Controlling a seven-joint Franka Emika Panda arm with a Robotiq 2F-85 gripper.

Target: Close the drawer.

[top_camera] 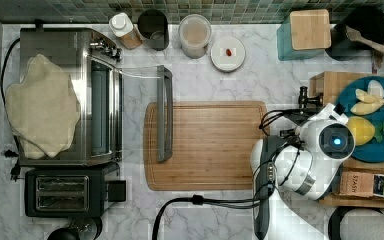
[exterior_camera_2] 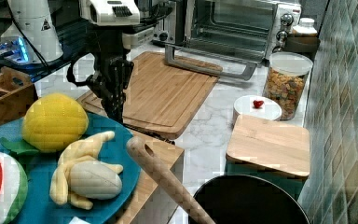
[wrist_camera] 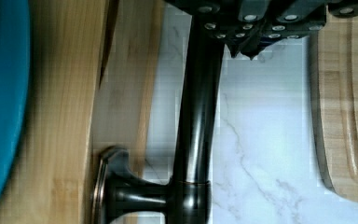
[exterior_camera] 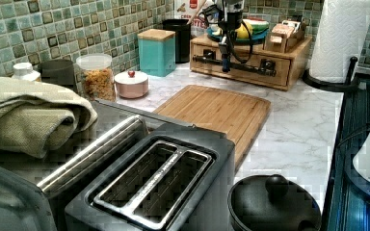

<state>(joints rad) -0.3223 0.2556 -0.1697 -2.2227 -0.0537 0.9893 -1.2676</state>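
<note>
The drawer (exterior_camera: 279, 73) is the front panel of the wooden organizer stand (exterior_camera: 296, 50) at the left view's back, just right of centre, and it looks almost flush with the stand. A long dark bar handle (exterior_camera: 257, 69) runs across it. The wrist view shows the drawer front (wrist_camera: 121, 93) with a thin dark slit along the stand's top, and the handle (wrist_camera: 198, 116) on its post. My gripper (wrist_camera: 247, 49) hangs shut right beside the bar, on the side away from the drawer. It also shows in front of the drawer (exterior_camera: 226, 65) and pointing down (exterior_camera_2: 114, 105).
A large wooden cutting board (top_camera: 210, 145) lies just in front of the stand. The open toaster oven door (top_camera: 164, 112) reaches over the board's far side. A blue fruit plate (top_camera: 375, 150) sits on the stand. Jars (top_camera: 195, 35) and a teal canister (top_camera: 305, 32) line the tiled wall.
</note>
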